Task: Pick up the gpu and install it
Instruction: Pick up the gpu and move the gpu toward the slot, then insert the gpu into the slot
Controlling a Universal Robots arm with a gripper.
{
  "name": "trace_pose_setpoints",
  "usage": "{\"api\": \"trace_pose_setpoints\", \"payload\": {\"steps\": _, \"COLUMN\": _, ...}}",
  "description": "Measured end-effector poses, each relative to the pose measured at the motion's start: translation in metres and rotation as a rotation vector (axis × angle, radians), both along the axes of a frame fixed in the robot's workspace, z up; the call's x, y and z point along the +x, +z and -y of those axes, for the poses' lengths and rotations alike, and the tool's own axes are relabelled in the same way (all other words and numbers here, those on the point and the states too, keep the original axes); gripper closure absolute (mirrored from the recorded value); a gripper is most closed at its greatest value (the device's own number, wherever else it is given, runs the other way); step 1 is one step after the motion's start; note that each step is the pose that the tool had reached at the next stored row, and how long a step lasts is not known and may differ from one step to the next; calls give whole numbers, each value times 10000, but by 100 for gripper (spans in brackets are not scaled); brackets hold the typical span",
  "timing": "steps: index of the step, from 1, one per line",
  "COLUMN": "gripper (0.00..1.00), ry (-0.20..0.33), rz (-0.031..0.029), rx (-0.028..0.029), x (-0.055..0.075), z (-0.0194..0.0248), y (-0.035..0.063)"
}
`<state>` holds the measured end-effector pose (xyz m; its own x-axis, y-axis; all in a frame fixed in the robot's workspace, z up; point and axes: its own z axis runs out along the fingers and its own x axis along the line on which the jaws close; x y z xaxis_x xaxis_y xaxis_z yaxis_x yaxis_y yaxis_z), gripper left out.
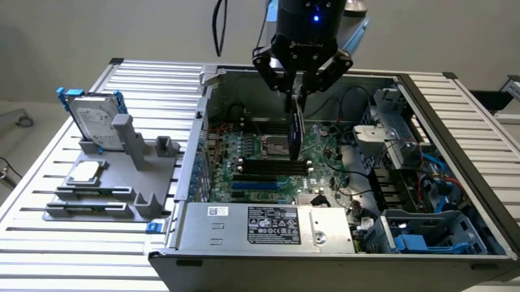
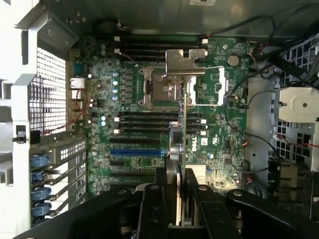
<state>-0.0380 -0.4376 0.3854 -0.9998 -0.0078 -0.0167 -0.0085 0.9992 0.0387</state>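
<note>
In your matt black claw (image 1: 298, 92), the gpu (image 1: 298, 131) shows green circuit board, a dark cover and a bright silvery metal bracket (image 2: 185, 60). Below the claw, the green motherboard (image 1: 260, 152) is matt, its socket frame (image 2: 149, 87) shiny metal. Around the claw, the grey computer case (image 1: 325, 271) is dull sheet metal. Off to the claw's side, the ribbed aluminium table (image 1: 73, 249) gleams; the grey plastic fixture (image 1: 122, 176) is matt.

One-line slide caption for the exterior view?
Gripper holds the gpu upright, edge-on, over the motherboard inside the open computer case.
</note>
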Motion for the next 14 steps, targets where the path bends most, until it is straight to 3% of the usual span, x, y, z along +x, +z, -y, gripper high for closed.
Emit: {"api": "trace_pose_setpoints", "payload": {"steps": 14, "gripper": 74, "ry": 0, "rz": 0, "rx": 1, "x": 0, "z": 0, "y": 0}}
